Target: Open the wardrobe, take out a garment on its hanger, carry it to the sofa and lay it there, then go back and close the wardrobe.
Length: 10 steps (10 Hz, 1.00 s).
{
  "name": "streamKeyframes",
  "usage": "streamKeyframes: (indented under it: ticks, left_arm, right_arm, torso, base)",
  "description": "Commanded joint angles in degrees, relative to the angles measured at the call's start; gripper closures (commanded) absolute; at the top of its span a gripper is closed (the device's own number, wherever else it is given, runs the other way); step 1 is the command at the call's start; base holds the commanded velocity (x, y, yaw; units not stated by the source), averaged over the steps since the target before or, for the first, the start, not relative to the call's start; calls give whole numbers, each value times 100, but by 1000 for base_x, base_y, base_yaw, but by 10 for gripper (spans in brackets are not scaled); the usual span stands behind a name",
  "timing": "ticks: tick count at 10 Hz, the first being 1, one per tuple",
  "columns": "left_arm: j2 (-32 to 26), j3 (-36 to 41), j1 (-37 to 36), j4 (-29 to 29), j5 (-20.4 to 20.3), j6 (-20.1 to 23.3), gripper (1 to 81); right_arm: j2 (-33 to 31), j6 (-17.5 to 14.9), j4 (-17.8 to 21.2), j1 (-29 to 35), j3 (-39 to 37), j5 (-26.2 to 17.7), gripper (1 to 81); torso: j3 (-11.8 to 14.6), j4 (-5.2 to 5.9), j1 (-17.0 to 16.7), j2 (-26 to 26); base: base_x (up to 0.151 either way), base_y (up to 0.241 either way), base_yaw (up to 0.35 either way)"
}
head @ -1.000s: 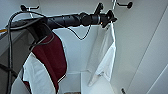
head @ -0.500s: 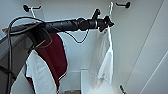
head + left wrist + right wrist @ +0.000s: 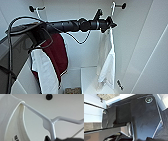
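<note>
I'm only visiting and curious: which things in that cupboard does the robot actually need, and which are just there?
Part of the job:
wardrobe
white garment
whitish hanger
left gripper, reaching at the hanger

Just there:
maroon jacket
black hook

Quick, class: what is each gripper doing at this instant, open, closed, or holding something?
Left gripper: at the top of the white hanger carrying the white garment; grip cannot be told.
Right gripper: cannot be told.

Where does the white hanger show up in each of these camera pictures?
Head view: the hanger hangs on the right black hook, by the left gripper.
Left wrist view: its neck and arms cross the middle.
Right wrist view: I can't find it.
Shared landmark: the black hook.
</note>
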Motion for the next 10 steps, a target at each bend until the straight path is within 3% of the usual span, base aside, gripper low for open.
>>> streamKeyframes:
  ticks: [1,10]
  left_arm:
    - [-122,99,-1030,182,-269,106,811]
    - [-482,477,-327,199,-471,167,811]
  right_arm:
    - [-31,-13,-27,146,81,-322,10]
    - [-23,-22,-18,120,81,-199,10]
  torso:
    - [0,0,0,0]
    - [0,0,-2,0]
  base:
    - [-111,0,0]
    - [-116,0,0]
